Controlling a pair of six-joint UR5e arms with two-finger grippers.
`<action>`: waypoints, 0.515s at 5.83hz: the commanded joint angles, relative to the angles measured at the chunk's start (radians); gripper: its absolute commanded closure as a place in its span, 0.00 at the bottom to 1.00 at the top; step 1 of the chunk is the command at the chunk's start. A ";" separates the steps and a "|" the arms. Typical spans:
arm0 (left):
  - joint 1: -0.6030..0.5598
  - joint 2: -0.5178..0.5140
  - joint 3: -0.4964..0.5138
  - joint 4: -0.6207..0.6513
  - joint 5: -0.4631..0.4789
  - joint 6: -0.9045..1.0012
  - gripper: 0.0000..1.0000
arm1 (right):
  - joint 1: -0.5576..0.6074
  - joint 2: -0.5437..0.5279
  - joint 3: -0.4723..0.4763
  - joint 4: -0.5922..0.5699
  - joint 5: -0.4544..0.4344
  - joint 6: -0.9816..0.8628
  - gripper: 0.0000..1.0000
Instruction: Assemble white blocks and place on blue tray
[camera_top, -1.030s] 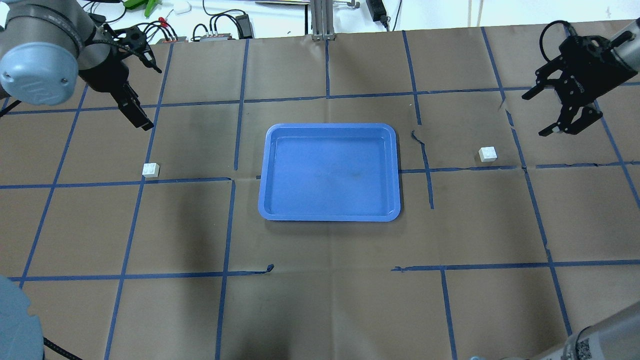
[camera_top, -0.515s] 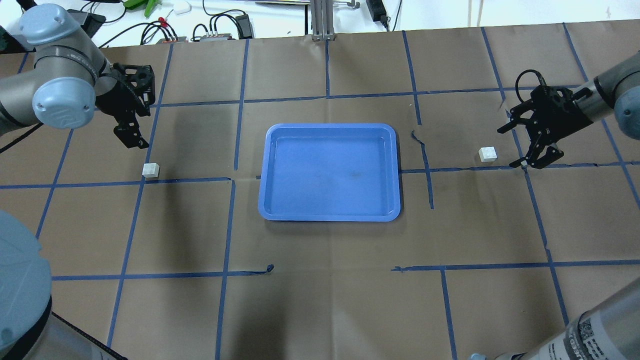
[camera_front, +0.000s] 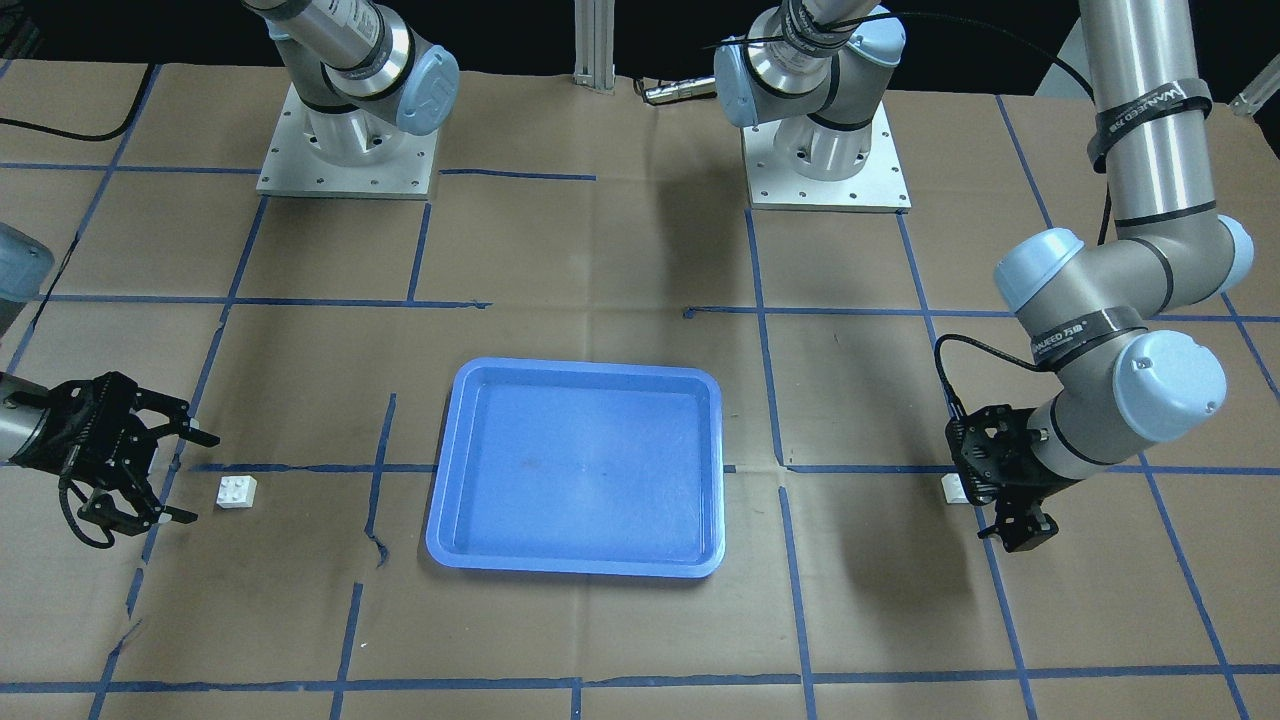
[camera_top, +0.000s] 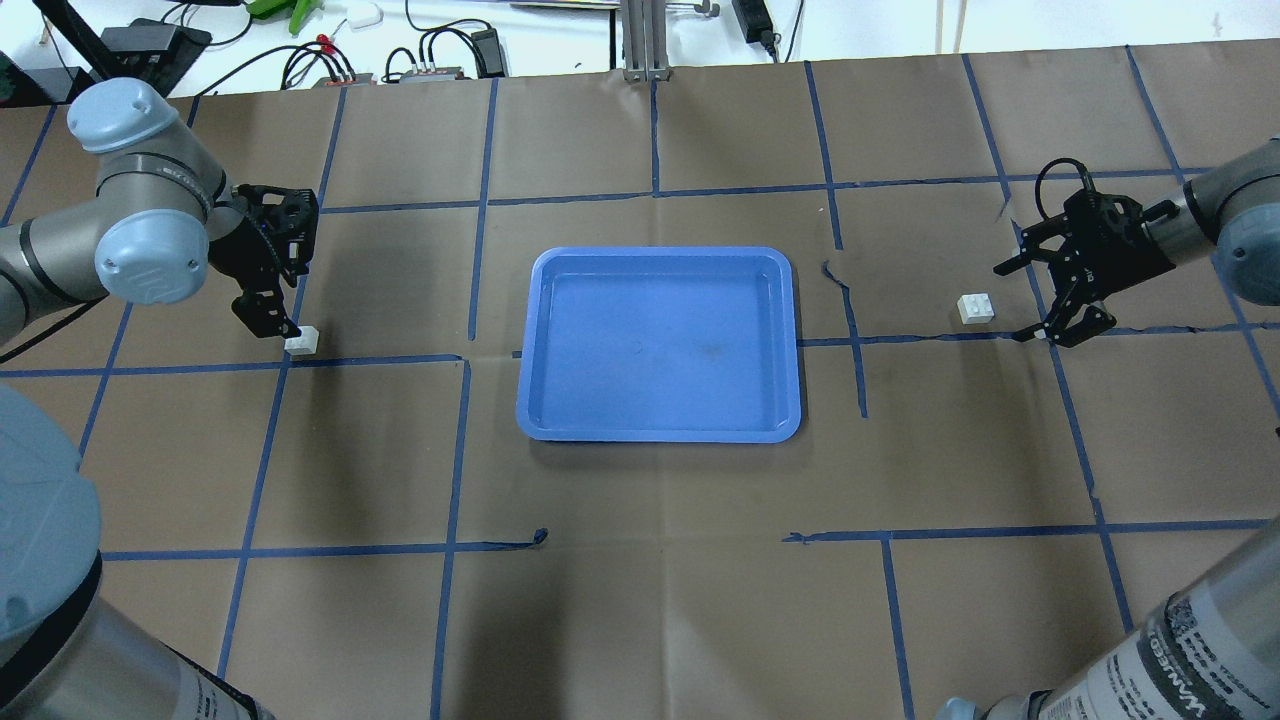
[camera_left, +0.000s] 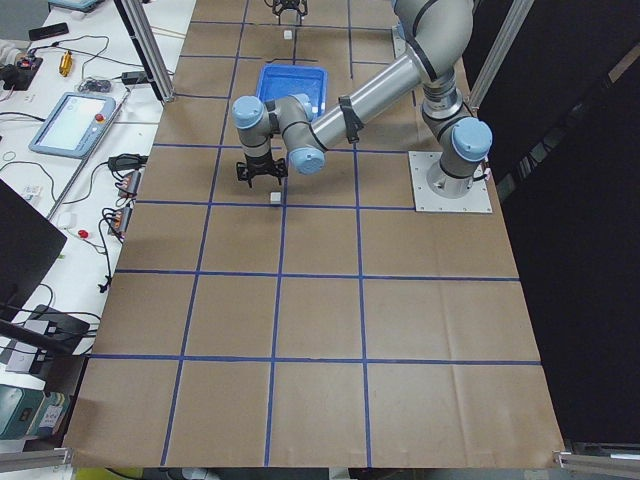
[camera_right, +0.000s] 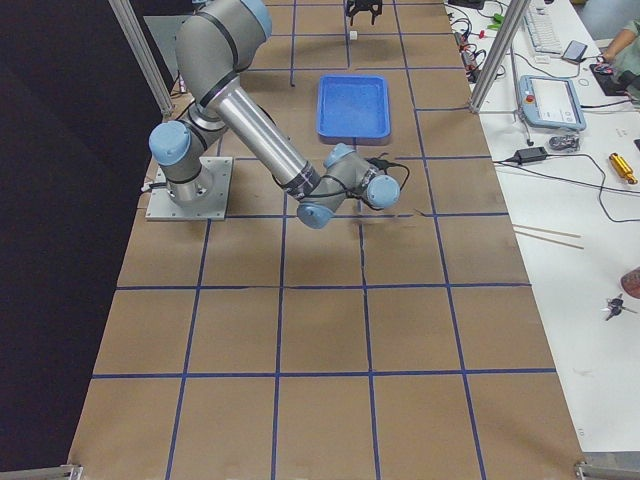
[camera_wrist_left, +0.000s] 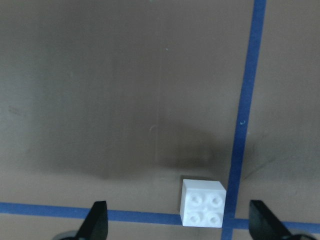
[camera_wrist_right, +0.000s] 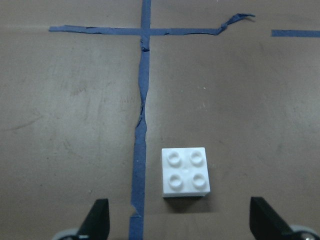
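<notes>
The blue tray (camera_top: 660, 254) lies empty at the table's middle, also in the front view (camera_front: 575, 375). One white block (camera_top: 301, 341) sits left of it, studs up. My left gripper (camera_top: 283, 325) hangs open just over it; the left wrist view shows the block (camera_wrist_left: 203, 203) between the open fingers (camera_wrist_left: 97, 222), nearer the right one. The other white block (camera_top: 976, 308) sits right of the tray. My right gripper (camera_top: 1022, 303) is open and low beside it, apart from it. In the right wrist view this block (camera_wrist_right: 185, 172) lies just ahead of the open fingers (camera_wrist_right: 262, 220).
Blue tape lines grid the brown paper table cover. Cables and electronics (camera_top: 430, 55) and a metal post (camera_top: 640, 40) line the far edge. The arm bases (camera_front: 345, 150) stand at the robot side. Side benches hold a tablet (camera_left: 75, 110) and tools.
The left gripper has come down and toward the left block, its tip now beside it. The right gripper has dropped lower and shifted slightly next to the right block. Blocks and tray have not moved.
</notes>
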 joint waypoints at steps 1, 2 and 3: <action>0.006 -0.013 -0.016 0.001 0.002 0.022 0.02 | -0.001 0.030 0.002 -0.030 0.001 -0.006 0.00; 0.015 -0.015 -0.029 0.000 0.011 0.067 0.02 | 0.004 0.029 0.004 -0.018 0.001 -0.003 0.00; 0.021 -0.015 -0.043 0.001 0.010 0.075 0.03 | 0.007 0.021 0.002 -0.014 0.002 0.000 0.00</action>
